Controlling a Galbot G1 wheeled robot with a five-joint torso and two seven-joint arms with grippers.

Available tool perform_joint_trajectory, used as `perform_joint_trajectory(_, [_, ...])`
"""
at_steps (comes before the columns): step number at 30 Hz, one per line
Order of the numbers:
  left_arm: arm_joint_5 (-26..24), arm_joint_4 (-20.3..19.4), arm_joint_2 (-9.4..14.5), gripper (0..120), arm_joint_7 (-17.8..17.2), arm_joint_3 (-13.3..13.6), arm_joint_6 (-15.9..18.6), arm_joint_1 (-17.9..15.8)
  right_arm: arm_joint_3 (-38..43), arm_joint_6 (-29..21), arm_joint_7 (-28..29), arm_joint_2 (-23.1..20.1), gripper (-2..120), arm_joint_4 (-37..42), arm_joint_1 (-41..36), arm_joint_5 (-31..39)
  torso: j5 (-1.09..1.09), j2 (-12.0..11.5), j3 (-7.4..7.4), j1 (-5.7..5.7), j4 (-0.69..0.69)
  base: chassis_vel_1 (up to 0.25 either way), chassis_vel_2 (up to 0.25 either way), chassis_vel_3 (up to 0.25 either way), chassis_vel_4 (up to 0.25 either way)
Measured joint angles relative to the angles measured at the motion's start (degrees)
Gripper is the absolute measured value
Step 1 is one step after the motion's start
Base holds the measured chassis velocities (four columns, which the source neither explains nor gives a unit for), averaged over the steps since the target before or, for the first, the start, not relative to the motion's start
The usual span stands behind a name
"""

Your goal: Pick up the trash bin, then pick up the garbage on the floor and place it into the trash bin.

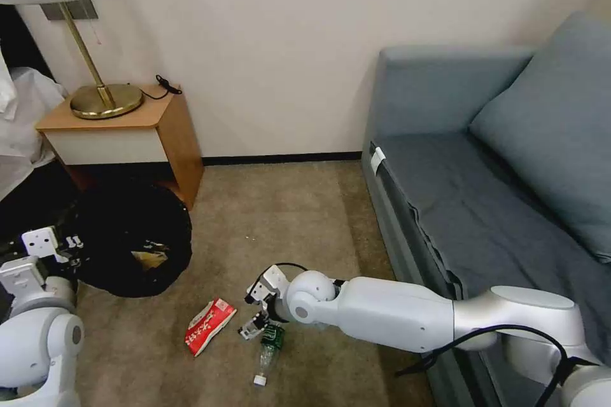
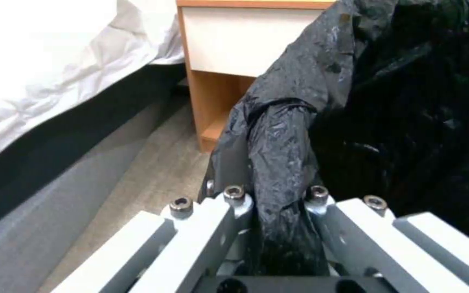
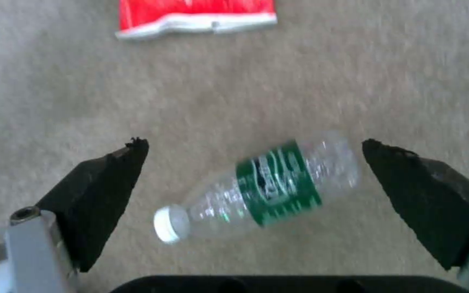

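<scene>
Carpeted floor lies under the right gripper [image 3: 253,148], jaws spread wide, straddling the clear bottle [image 3: 261,189] lying on its side. Lowering squarely over the green label should keep it from rolling. Nearby lies the red-and-white packet [image 1: 209,325]. Left gripper [image 2: 275,203] pinches the trash bin [image 1: 130,238] liner.

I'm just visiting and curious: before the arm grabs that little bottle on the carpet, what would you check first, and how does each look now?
1. Right gripper open: ok, fingers spread wide.
2. Bottle between the fingers: ok, it lies on its side in the gap, untouched.
3. Bottle cap on: ok, white cap in place.
4. Left gripper holding the trash bin: ok, shut on its black bag rim.
5. Red-and-white packet clear of the grasp: ok, it lies apart on the carpet.
6. Room in the bin: cannot tell.
</scene>
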Motion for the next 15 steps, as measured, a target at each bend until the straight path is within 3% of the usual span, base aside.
perform_joint_trajectory(15, [0.25, -0.29, -1.11, 3, -0.47, 1.57, 0.59, -1.07, 0.61, -0.47, 0.44, 2.94, 100, -3.73, -3.97, 0.30, -0.01, 0.00, 0.00, 0.00, 0.00, 0.000, 0.000, 0.000, 0.000])
